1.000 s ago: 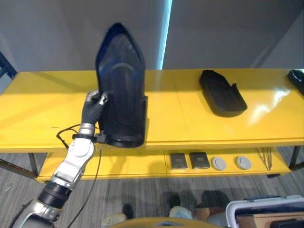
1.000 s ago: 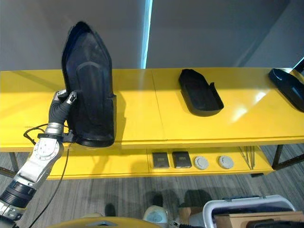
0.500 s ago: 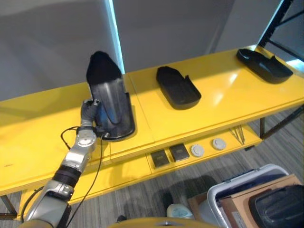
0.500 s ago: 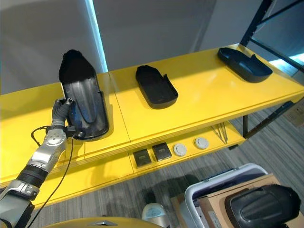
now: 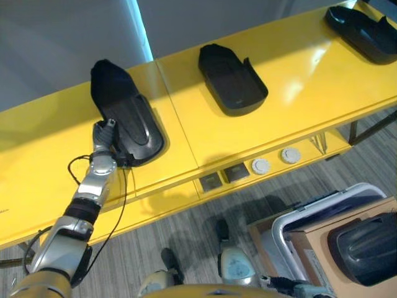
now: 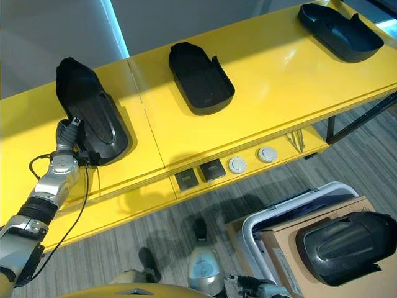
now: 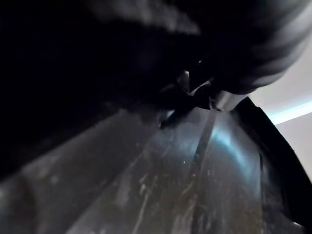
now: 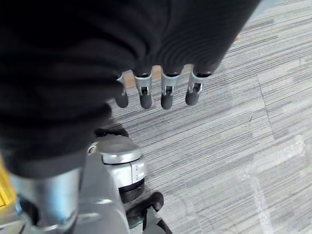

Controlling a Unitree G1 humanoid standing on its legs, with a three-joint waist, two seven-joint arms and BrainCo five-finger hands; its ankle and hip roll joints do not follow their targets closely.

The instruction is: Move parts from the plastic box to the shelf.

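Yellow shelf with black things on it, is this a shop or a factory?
Probably a factory or warehouse: a long yellow shelf holds identical black molded parts, and a plastic box of more sits on the floor.

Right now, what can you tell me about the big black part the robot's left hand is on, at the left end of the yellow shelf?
The black part is a long, glossy moulded shell that looks like plastic, narrowing to a rounded tip at its far end, with a raised rim and a ridged hollow inside. It is tilted, far tip raised, hollow side up, on the yellow shelf, left of two similar black parts. The left hand grips its near left edge, thumb on the rim.
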